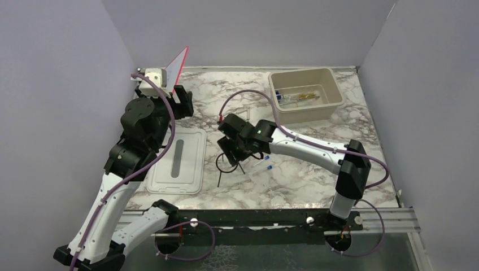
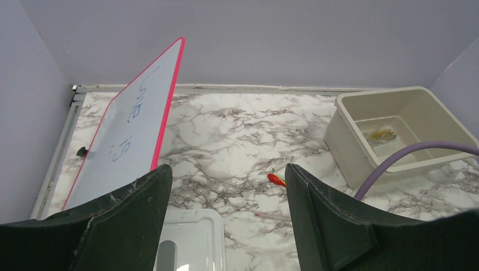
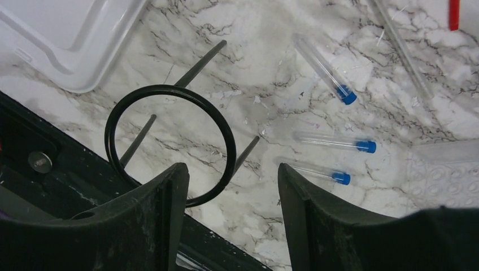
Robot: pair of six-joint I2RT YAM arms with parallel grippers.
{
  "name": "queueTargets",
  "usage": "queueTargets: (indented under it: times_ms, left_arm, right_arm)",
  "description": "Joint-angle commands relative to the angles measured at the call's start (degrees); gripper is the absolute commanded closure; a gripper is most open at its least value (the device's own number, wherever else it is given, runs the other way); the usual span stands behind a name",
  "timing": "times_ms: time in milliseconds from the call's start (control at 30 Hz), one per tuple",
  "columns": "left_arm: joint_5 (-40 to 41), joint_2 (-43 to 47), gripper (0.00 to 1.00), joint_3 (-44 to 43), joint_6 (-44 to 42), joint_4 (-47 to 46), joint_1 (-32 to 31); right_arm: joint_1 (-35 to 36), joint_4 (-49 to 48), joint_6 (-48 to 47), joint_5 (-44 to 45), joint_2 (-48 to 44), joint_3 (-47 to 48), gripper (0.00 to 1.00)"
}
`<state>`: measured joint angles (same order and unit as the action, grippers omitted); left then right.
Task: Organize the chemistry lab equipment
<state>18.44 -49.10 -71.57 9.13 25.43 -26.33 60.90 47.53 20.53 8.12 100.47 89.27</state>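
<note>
Right gripper (image 3: 230, 172) spread and empty, hovering over ring (image 3: 169, 141), whose right arc lies just below the jaw gap; best to drop straight so that arc sits between the jaws, clear of tubes (image 3: 333, 142) to its right.

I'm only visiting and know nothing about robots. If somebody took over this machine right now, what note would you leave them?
Left gripper: open, empty, raised beside the white board.
Right gripper: open, low over the black wire ring, not gripping it.
Done: a few items, some blue-capped, lie in the beige tub.
Left: the ring, three blue-capped tubes next to it and the orange-red stick are on the table, outside the tub. The lid lies off the tub, near the left arm.
</note>
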Motion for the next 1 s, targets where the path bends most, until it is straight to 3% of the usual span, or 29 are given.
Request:
queueTargets:
  times_ms: [0, 200, 467, 600, 967]
  left_arm:
    - [-1.4, 0.8, 0.24, -1.2, 1.1, 1.0, 0.1]
    - [-0.3, 1.2, 0.24, -1.5, 0.0, 1.3, 0.1]
    - [1.0, 3.5, 0.24, -3.3, 0.1, 1.2, 0.1]
    - [1.4, 4.2, 0.24, -3.1, 0.0, 1.2, 0.1]
    - [0.5, 4.8, 0.24, -2.1, 0.9, 1.4, 0.1]
  right_arm:
    - [1.2, 3.0, 2.6, 5.3, 3.2, 1.0, 0.4]
    - [1.3, 2.7, 4.7, 5.5, 6.5, 2.7, 0.55]
    - [1.6, 4.1, 10.2, 10.4, 7.7, 4.3, 0.87]
    - [1.8, 3.3, 10.9, 10.5, 6.0, 5.2, 0.98]
    - [0.0, -2.4, 4.8, 7.5, -3.6, 8.9, 0.99]
